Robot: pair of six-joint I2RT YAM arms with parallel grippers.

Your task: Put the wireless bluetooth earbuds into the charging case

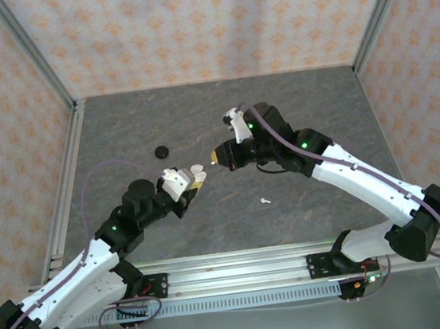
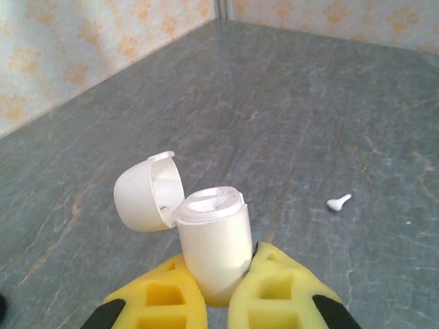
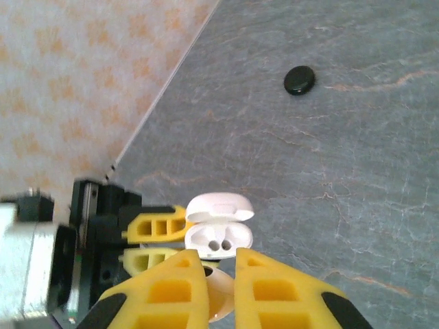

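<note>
White plastic with a faint pink cast, the charging case point(image 2: 212, 240) sticks out from between the yellow fingers point(image 2: 274, 288) of the left end effector point(image 2: 223, 266), which are clamped on its lower body. Its lid point(image 2: 147, 192) is swung open and hangs off to the left of the fingers, leaving the top of the case bare. Ahead of this end effector and off to its right, a loose earbud point(image 2: 339, 202) lies on the grey stone-patterned tabletop point(image 2: 309, 103), well apart from the case.

The right end effector point(image 3: 216, 264) has its fingers drawn together on the other earbud point(image 3: 218, 298), a pale rounded piece pinched between them. Just ahead of its fingertips is the open case, with two sockets facing it and the lid raised beyond them. Whether the held earbud touches the case cannot be told. Farther ahead and to the right of this end effector, a black disc point(image 3: 300, 79) lies flat on the tabletop. Seen from above, the two end effectors point tip to tip, close together.
</note>
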